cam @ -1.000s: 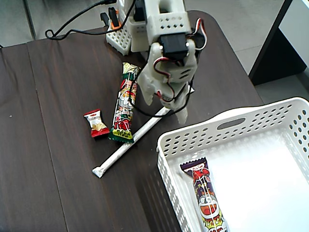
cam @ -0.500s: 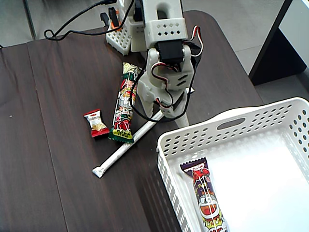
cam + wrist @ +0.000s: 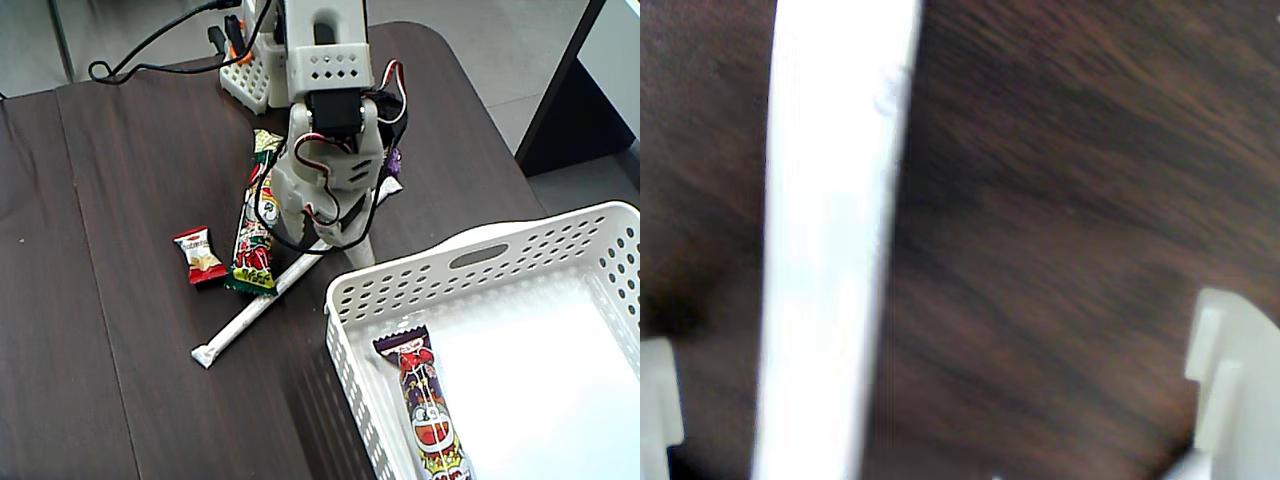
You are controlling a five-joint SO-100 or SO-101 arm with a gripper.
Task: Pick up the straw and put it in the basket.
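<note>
Straw (image 3: 245, 318): light, thin, likely crushable paper wrap.
Gripper (image 3: 940, 400) spread wide, empty; straw near its 9 o'clock finger (image 3: 658, 400); pinch mid-length.

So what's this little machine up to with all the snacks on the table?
The arm is bent low over the straw, a long white stick lying flat on the dark table. In the wrist view its jaws are open, one on each side of the straw, not yet closed on it. Beside it lie a long snack bar and a small red packet. The white basket already holds another cartoon-printed bar.
</note>
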